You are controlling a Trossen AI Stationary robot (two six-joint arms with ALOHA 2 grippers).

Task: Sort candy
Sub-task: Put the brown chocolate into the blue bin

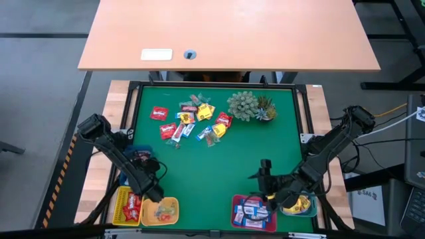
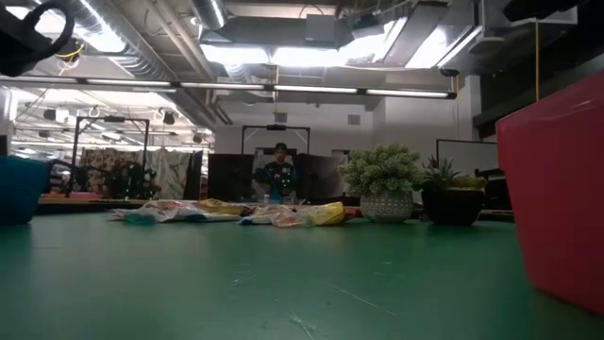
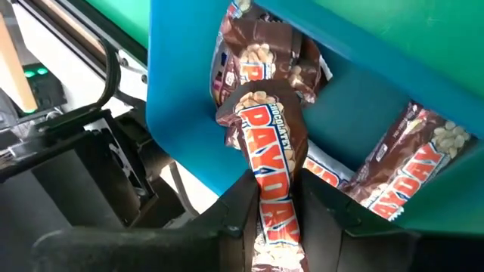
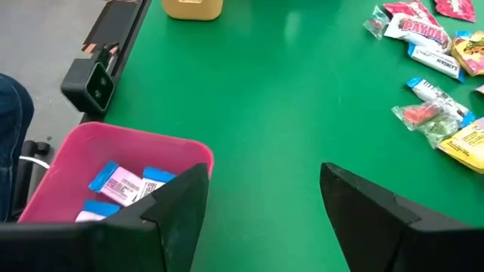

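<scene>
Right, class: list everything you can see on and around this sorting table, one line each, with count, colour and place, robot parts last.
candy pile: many, mixed red, yellow, blue-and-white; far middle of the mat
plants: two, green; beside the pile
pink tray: one; near edge, holds blue-and-white candy
blue bin: one; holds brown PayDay bars
yellow trays: two; near left corner
mat: one, green
left gripper: jaws shut on a PayDay bar, at the blue bin
right gripper: jaws open, by the pink tray

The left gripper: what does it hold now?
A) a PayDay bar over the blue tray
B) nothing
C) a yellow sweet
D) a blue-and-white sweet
A: in the left wrist view the left gripper is shut on a PayDay bar above the blue tray.
</scene>
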